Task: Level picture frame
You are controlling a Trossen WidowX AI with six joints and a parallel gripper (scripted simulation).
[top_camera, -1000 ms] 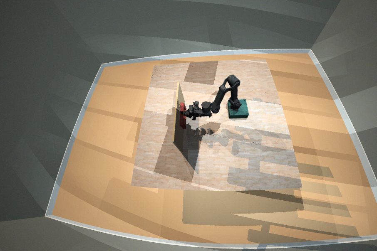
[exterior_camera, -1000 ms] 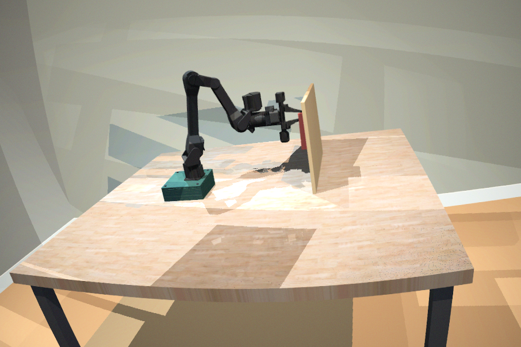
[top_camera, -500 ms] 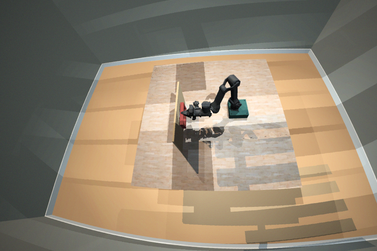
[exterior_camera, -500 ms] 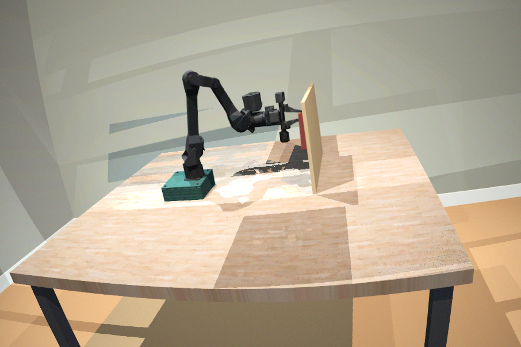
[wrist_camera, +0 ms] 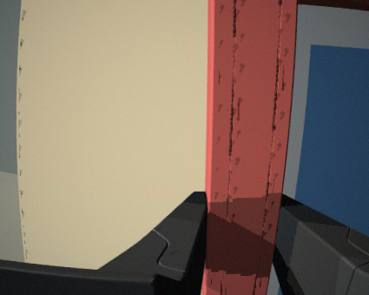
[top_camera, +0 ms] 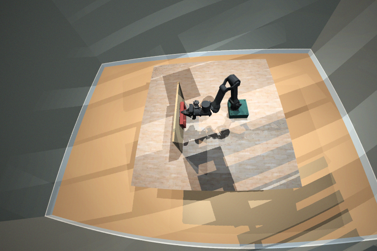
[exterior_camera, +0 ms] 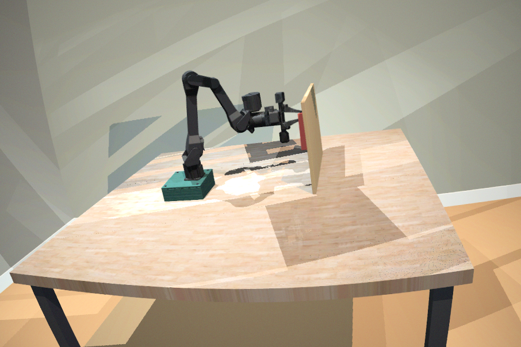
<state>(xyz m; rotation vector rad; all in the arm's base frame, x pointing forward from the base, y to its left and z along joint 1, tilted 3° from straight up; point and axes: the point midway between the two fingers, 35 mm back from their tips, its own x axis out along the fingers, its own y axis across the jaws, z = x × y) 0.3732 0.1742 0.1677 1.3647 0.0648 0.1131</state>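
Note:
The red picture frame [top_camera: 182,122] [exterior_camera: 302,138] [wrist_camera: 253,130] is upright against the front of the tan wall panel [top_camera: 175,123] [exterior_camera: 312,145] [wrist_camera: 109,130]. In the wrist view one red bar runs up the image with a very slight slant, and the blue picture [wrist_camera: 344,130] with its pale border lies to its right. My gripper [top_camera: 182,112] [exterior_camera: 299,116] [wrist_camera: 235,204] is shut on this bar, one finger on each side. The screw and the notched strip are hidden. I cannot tell from these views whether the frame is level.
The panel stands upright on the wooden table [top_camera: 252,163] [exterior_camera: 176,242]. The arm's green base block [top_camera: 239,113] [exterior_camera: 183,191] stands on the table, facing the panel's front. Strong patches of light and shadow cross the table and room walls.

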